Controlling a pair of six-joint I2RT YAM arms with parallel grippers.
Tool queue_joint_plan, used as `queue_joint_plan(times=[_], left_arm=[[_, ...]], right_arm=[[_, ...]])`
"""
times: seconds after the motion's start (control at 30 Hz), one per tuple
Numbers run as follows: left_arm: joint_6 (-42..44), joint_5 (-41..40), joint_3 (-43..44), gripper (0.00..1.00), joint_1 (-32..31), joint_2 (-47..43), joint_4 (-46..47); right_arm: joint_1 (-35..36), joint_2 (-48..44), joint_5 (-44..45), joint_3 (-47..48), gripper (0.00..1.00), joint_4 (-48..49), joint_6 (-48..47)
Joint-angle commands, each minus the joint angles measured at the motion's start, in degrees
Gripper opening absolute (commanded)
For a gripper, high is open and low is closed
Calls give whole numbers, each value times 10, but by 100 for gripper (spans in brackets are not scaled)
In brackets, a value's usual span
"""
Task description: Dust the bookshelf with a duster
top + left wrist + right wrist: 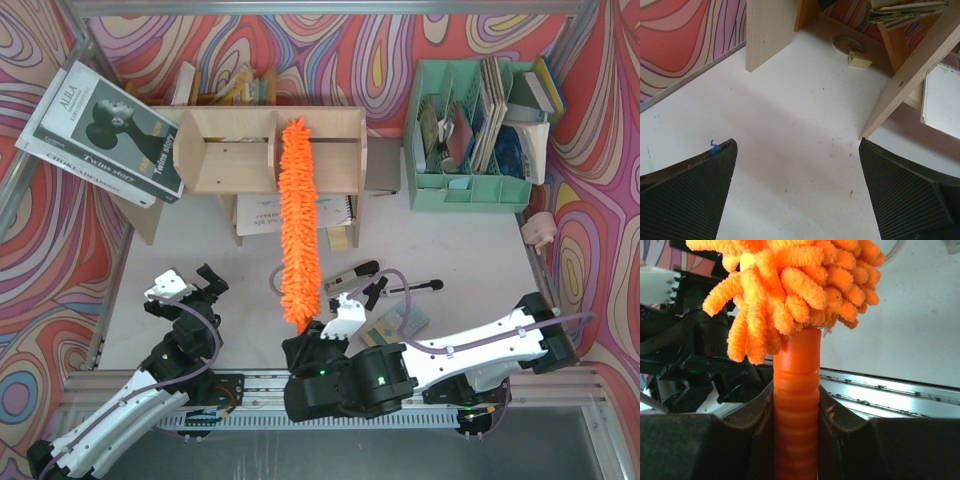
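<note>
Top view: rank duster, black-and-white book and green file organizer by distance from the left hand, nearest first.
1. duster: just to the right of the left hand, its lower end closest.
2. black-and-white book: back left corner.
3. green file organizer: back right, across the table.

The long orange duster point(296, 215) has a shaggy chenille cloth head and a smooth, ribbed, slightly glossy plastic handle point(796, 405). The wide pale bookshelf point(225, 150) is bare matt plywood.
</note>
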Motion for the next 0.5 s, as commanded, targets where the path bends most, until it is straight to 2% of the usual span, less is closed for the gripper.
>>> queue_joint_plan(times=[0.0,0.17,0.37,0.47], left_arm=[[-5,-10,-4,98,2,-5,-3],[-4,-10,-3,98,2,-1,-1],[-5,-10,-3,98,2,-1,-1],[-5,-11,-3,99,2,-1,-1]], right_arm=[[0,-61,58,-32,0,-87,105],[0,-71,60,-44,0,-91,126],[-1,-29,48,-8,0,1,-15],[0,-16,45,9,0,10,-40]])
